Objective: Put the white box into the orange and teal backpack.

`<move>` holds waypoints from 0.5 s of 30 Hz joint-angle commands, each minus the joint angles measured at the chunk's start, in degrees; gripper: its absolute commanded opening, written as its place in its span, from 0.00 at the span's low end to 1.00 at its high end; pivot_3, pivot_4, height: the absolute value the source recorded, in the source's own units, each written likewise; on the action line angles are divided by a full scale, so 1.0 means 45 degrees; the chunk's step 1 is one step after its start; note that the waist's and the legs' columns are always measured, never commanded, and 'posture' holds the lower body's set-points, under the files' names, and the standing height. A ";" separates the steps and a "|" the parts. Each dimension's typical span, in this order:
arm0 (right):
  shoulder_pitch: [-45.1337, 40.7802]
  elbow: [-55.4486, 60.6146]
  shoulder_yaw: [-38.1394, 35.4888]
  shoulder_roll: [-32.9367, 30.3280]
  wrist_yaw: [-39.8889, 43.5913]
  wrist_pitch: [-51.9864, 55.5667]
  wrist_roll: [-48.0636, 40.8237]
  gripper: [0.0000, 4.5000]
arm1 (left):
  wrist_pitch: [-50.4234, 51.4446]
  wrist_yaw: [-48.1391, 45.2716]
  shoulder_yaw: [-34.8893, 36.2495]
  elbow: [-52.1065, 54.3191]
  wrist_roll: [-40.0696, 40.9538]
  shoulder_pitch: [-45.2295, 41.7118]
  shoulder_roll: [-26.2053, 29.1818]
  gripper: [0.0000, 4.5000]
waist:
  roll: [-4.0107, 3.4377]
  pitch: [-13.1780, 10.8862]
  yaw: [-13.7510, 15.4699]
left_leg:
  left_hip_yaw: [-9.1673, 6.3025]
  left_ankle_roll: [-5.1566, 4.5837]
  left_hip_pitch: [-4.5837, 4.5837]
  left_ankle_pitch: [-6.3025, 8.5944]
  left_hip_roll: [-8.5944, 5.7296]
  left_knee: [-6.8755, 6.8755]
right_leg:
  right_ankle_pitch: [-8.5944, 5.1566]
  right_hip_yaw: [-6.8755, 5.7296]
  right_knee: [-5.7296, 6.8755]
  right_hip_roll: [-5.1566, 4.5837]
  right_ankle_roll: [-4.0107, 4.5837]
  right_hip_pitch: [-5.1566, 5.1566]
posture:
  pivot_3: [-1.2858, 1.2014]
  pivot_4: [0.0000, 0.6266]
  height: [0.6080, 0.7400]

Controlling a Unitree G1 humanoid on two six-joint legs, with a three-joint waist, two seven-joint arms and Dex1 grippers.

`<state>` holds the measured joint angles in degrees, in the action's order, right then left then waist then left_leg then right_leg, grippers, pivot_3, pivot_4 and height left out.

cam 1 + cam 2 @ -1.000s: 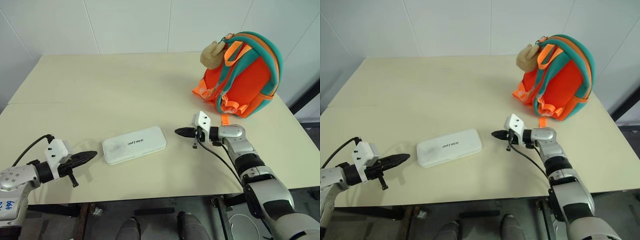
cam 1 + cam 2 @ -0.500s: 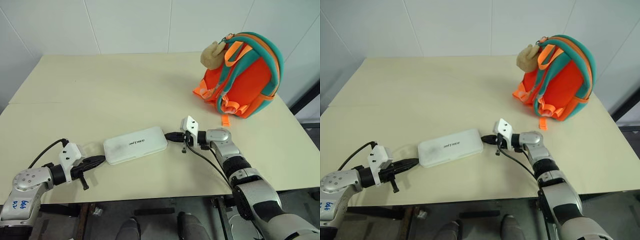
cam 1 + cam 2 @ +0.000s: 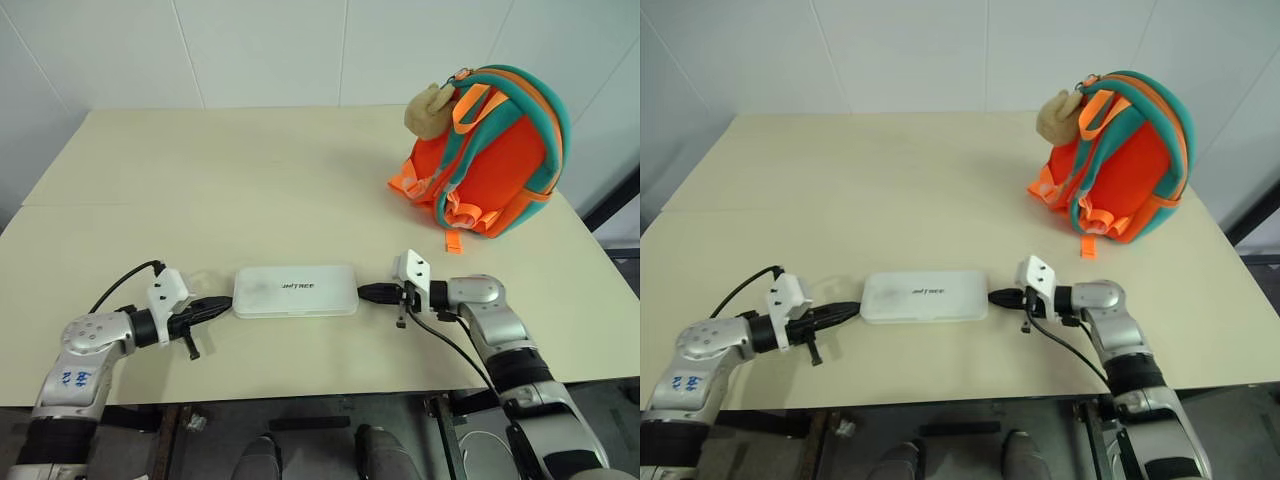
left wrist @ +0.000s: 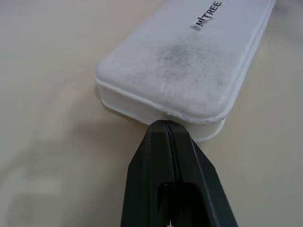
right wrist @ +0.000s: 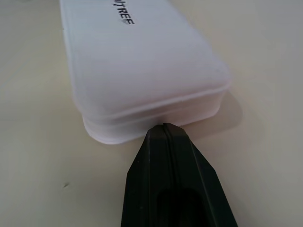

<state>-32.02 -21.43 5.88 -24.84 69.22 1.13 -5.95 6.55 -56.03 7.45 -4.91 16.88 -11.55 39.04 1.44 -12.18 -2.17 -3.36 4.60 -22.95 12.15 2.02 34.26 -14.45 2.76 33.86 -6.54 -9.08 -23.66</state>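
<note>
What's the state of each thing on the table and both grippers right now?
white box: lying flat on the table, lid closed, lettering up, pinched end to end between the two grippers.
orange and teal backpack: standing upright at the table's far right, apart from the box; an opening can't be made out.
left gripper: shut, tip against the box's left end.
right gripper: shut, tip against the box's right end.

Silver-grey jointed arms, black cables, white wrist blocks, black pincers [image 3: 222,305].
</note>
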 commanded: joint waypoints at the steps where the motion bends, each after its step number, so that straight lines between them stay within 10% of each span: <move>1: 0.0380 0.2051 0.0279 0.0047 -0.0057 0.0851 -0.0631 0.00 | -0.0494 -0.0699 -0.0945 0.0024 0.0013 -0.0659 -0.0470 0.00 | 0.0002 0.0001 0.0023 | 0.0001 0.0000 -0.0002 0.0000 0.0000 0.0006 | 0.0000 0.0000 -0.0002 -0.0001 0.0000 -0.0002 | 0.52 0.24 1.00; 10: 0.1108 0.2712 -0.0174 -0.0601 -0.0798 0.1480 -0.0542 0.00 | -0.0677 -0.1342 -0.1228 -0.0822 -0.0172 -0.1311 -0.0716 0.00 | 0.0003 0.0001 0.0114 | 0.0004 0.0001 -0.0004 0.0000 -0.0001 0.0028 | -0.0003 0.0000 -0.0015 -0.0004 0.0008 0.0011 | 0.52 0.24 1.00; 15: 0.0831 0.2377 -0.0510 -0.0995 -0.0861 0.1020 -0.0576 0.27 | -0.0294 -0.1062 -0.0888 -0.0583 -0.0178 -0.1132 -0.0465 0.20 | 0.0003 0.0001 0.0113 | 0.0004 0.0000 -0.0005 0.0000 0.0000 0.0028 | -0.0005 0.0000 -0.0016 -0.0004 0.0011 0.0011 | 0.52 0.24 1.00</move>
<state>-26.74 -12.22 3.44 -29.71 64.78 6.86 -6.49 5.18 -59.94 4.60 -10.02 15.39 -16.85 37.09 1.46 -12.17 -1.67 -3.34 4.60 -22.98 12.15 2.02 34.38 -14.47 2.77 33.79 -6.56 -9.03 -23.61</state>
